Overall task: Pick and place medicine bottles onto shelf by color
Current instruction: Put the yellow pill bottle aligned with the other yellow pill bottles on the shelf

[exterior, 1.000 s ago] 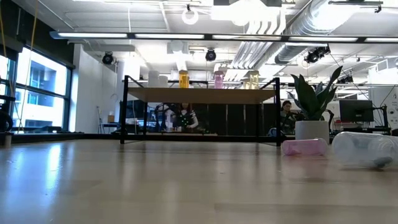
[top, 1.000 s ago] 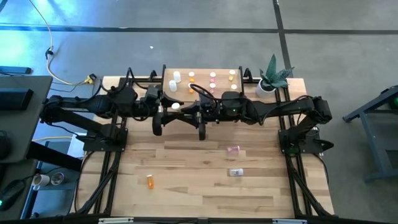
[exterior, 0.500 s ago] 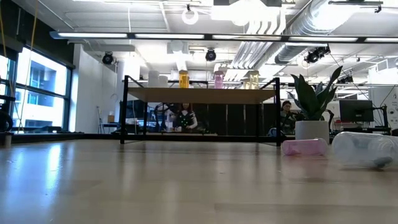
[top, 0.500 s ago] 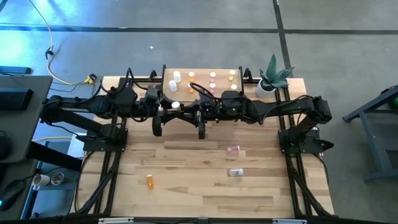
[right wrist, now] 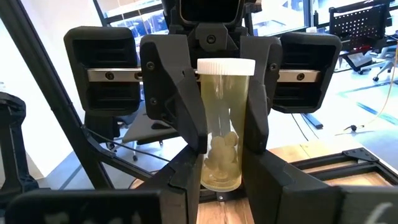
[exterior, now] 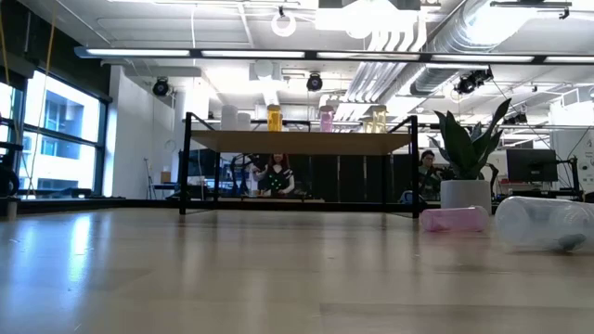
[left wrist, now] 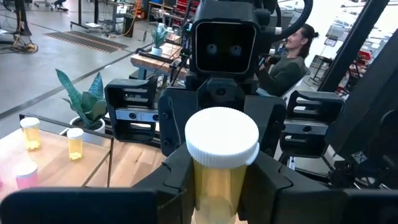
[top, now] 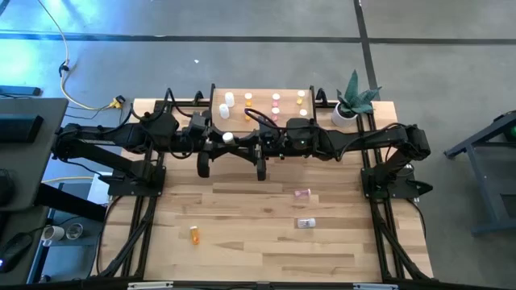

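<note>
Both claws pinch one yellow bottle between them, just in front of the shelf.

The left gripper (left wrist: 221,180) and right gripper (right wrist: 221,168) meet nose to nose, each clamped tight on the same upright yellow bottle (top: 228,138). The shelf (top: 262,121), carrying sorted bottles, sits at twelve o'clock from them; a pink bottle (top: 301,193), clear bottle (top: 305,223) and orange bottle (top: 194,234) lie toward five to seven o'clock.

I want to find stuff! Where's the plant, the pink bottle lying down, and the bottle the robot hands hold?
plant (top: 355,95), high view, its leaves.
pink bottle (top: 301,193), high view, its body.
yellow bottle (right wrist: 223,143), right wrist view, its clear body.
</note>
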`<state>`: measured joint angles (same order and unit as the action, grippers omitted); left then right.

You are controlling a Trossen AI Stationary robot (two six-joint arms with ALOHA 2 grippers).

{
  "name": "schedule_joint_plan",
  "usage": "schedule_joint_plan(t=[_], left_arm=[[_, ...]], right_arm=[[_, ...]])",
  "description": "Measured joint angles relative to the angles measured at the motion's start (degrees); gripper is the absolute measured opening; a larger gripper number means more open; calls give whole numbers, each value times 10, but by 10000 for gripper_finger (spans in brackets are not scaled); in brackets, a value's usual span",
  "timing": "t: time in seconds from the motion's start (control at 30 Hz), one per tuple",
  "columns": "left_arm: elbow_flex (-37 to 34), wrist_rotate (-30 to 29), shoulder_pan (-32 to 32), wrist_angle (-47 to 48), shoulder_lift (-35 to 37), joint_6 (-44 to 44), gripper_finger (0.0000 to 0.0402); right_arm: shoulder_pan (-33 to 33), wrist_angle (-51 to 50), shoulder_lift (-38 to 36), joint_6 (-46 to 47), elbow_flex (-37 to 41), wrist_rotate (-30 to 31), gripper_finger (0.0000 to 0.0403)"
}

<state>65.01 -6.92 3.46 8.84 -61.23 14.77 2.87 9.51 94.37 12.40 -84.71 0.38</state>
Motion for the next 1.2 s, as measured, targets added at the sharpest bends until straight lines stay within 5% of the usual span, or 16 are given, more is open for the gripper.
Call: schedule_joint_plan(t=[0.37, 0.6, 0.87, 1.2], left_arm=[[-1, 5, 0, 4, -1, -19, 86], [1, 3, 0, 20, 4, -32, 86], [0, 3, 0, 80, 2, -45, 86], [0, 8, -2, 212, 1, -44, 85]], right_arm=[[0, -28, -1, -1, -2, 0, 89], [1, -77, 2, -5, 0, -3, 139], [0, -188, 0, 30, 0, -1, 200], [-19, -279, -30, 4, 0, 0, 199]])
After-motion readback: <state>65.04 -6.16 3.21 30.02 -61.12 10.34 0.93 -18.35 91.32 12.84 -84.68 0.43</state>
